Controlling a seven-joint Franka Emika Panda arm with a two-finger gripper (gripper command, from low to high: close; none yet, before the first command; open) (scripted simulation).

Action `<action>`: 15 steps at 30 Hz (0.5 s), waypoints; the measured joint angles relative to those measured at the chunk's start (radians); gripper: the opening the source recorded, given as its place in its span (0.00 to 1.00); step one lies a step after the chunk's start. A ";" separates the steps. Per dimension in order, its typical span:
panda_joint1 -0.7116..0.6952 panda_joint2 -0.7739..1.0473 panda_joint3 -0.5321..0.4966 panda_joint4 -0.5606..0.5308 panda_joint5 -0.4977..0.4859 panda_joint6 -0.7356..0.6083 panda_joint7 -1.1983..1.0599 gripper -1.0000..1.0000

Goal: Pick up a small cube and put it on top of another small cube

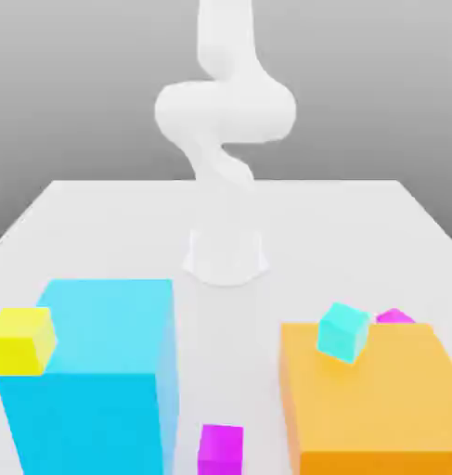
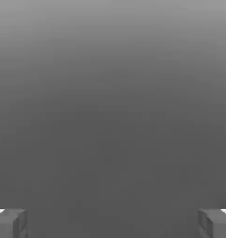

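One small cube (image 1: 220, 447), bright magenta, sits on the white table near the front edge, in the gap between the two big blocks. A second magenta small cube (image 1: 393, 316) peeks out behind the far edge of the orange block, mostly hidden by it. In the hand view my gripper (image 2: 113, 224) is open: its two grey fingertips (image 2: 10, 223) stand far apart with nothing between them, against a plain grey background. The white arm (image 1: 225, 111) rises from its base at the middle of the table and leaves the exterior view at the top.
A big cyan block (image 1: 99, 371) stands at the exterior view's left with a small yellow cube (image 1: 21, 340) at its left edge. A big orange block (image 1: 373, 399) stands at the right, with a tilted small cyan cube (image 1: 343, 331) on top. The white table (image 1: 127, 223) stretches behind.
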 joint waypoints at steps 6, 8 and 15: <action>-0.073 0.169 0.063 -0.023 0.032 0.065 0.239 0.50; -0.097 0.224 0.087 -0.030 0.039 0.086 0.319 0.50; -0.169 0.416 0.162 -0.057 0.034 0.160 0.621 0.50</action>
